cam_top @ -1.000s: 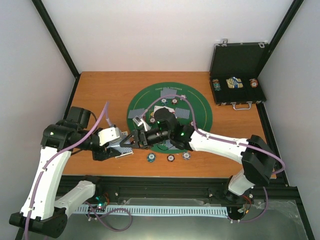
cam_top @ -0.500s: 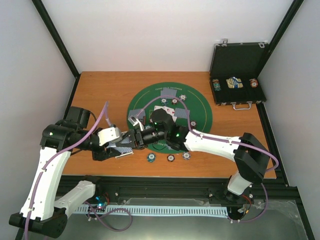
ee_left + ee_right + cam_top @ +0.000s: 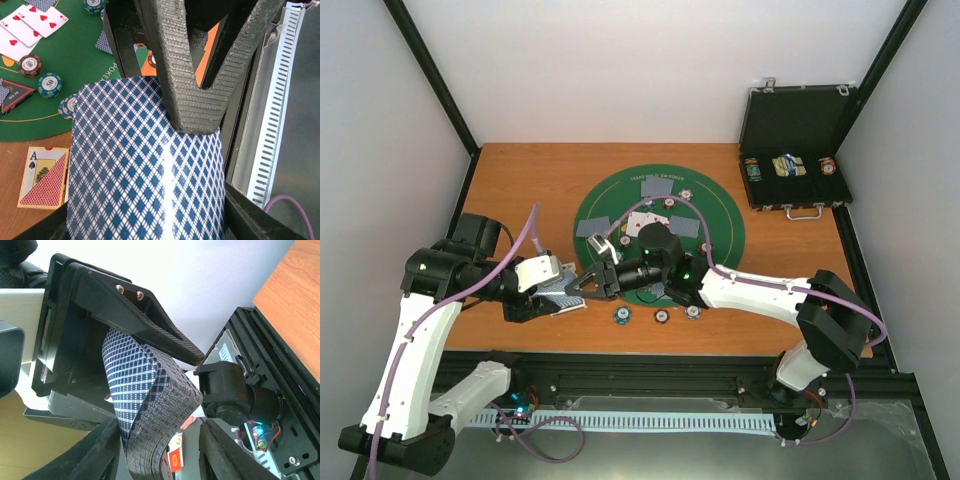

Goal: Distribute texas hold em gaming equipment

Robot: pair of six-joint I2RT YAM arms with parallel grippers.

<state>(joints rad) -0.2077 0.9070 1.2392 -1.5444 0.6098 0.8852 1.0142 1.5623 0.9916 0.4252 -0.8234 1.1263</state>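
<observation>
The left tool (image 3: 550, 292) is clamped on one deck of blue-diamond-backed cards (image 3: 145, 170), held above the near-left part of the worktop (image 3: 520, 190). The right tool (image 3: 160, 455) straddles the deck's end, fingers apart; whether it pinches a card I cannot tell. Three poker chips (image 3: 662, 316) lie on the wood just in front of the green mat (image 3: 720, 215).

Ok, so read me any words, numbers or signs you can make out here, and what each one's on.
"A" with a spade: ace card on the wood.
"POKER": green mat, partly hidden.
"100": chips on the mat.
Mat's arc lettering in the top view and triangle marker: too small to read.
</observation>
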